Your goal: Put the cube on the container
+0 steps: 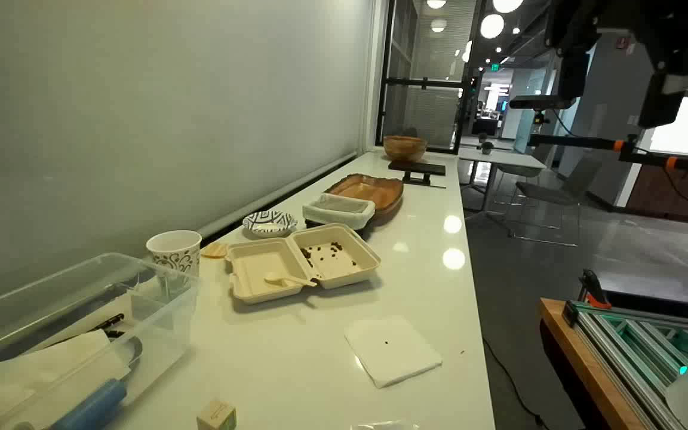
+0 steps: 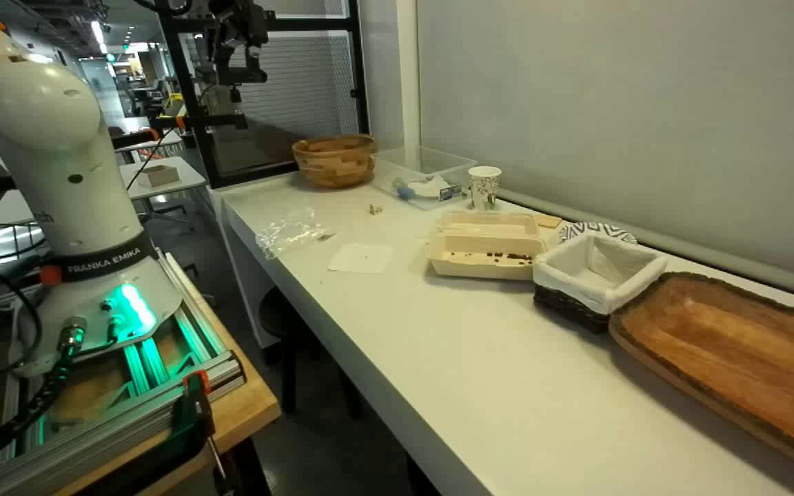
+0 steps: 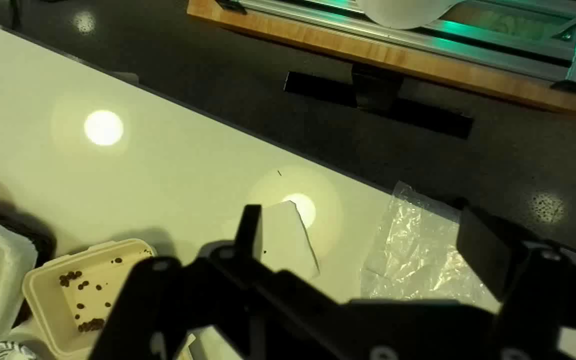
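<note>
One tiny pale tan wood-like cube (image 1: 217, 414) is sitting on the white tabletop (image 1: 427, 292), lying inward from the front edge, the long one nearer the robot base (image 2: 87, 303). It is resting between a crinkled clear plastic bag (image 3: 410, 245) at that front edge and a clear plastic bin (image 1: 162, 337) near the back edge, toward the short edge where a segmented wooden bowl (image 2: 335, 164) is standing. Your gripper (image 3: 363, 230) is hanging well above the tabletop, its fingers (image 3: 249, 227) standing wide apart, and nothing is showing in its grasp. The wrist view is not giving you a sure sight of the cube; the gripper's own body is probably covering it.

You are apparently working on the approach, with grasping and placing not yet done. The next move is calling for carrying the spread fingers away from the front edge toward the cube, lowering them around two opposite faces, then squeezing, while keeping clear of the bag. You are also needing to settle the target, since the wording is not saying which container. The clamshell takeout box (image 1: 263, 260), lying unfolded toward the back edge, is seeming likelier, though nothing is ruling out the bin.
</note>
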Action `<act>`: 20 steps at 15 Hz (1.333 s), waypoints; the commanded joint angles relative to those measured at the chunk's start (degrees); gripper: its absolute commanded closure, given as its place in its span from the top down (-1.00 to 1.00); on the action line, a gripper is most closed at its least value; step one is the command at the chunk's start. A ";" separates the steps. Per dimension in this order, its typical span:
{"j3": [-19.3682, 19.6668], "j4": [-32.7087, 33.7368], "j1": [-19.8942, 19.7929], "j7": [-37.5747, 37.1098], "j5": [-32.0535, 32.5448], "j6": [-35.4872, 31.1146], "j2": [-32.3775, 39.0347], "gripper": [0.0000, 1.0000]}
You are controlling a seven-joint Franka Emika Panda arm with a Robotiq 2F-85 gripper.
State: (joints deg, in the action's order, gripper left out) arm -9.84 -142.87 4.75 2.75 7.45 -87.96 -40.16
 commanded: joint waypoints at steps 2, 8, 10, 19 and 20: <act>1.12 0.11 1.45 -0.75 0.56 0.19 0.21 1.00; 1.12 0.11 1.45 -0.75 0.56 0.19 0.21 1.00; 1.12 0.11 1.45 -0.75 0.56 0.19 0.21 1.00; -3.47 4.99 -1.14 -20.13 -4.49 -2.15 12.36 1.00; -3.86 6.57 -1.03 -22.99 -6.25 -2.06 15.74 1.00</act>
State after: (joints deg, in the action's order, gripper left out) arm -11.51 -141.07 4.63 -11.19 4.98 -88.89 -34.53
